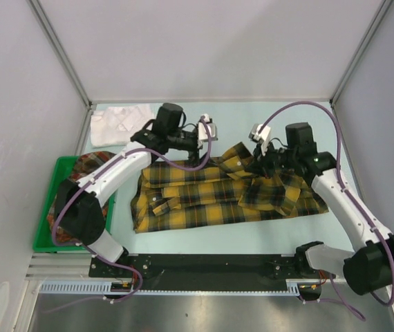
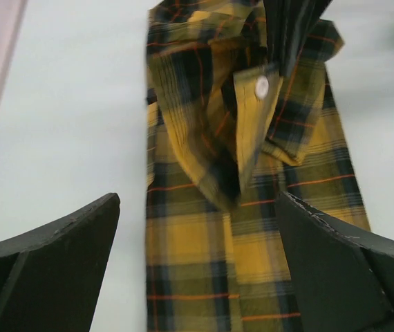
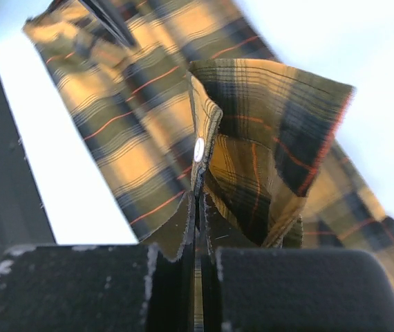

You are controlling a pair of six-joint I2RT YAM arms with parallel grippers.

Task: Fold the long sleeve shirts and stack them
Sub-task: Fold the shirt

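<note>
Nearest the lens, the right pincer is clenched on a buttoned cuff of the yellow plaid shirt, the cloth bunched and raised off the counter. The shirt lies spread across the middle of the counter, its body to the left and the gripped sleeve end at the far edge, right of centre.

The step in hand looks like the sleeve fold on this shirt. The next move probably calls for passing the cuff to the left pincer without dragging the rest askew.

The right arm reaches in from the near right, wrist bent down over the sleeve. The left arm stretches from the near left to the shirt's far edge, and the left pincer hangs released, jaws wide, well above the plaid.

A white shirt lies at the far left. A red plaid shirt sits in the green bin.
</note>
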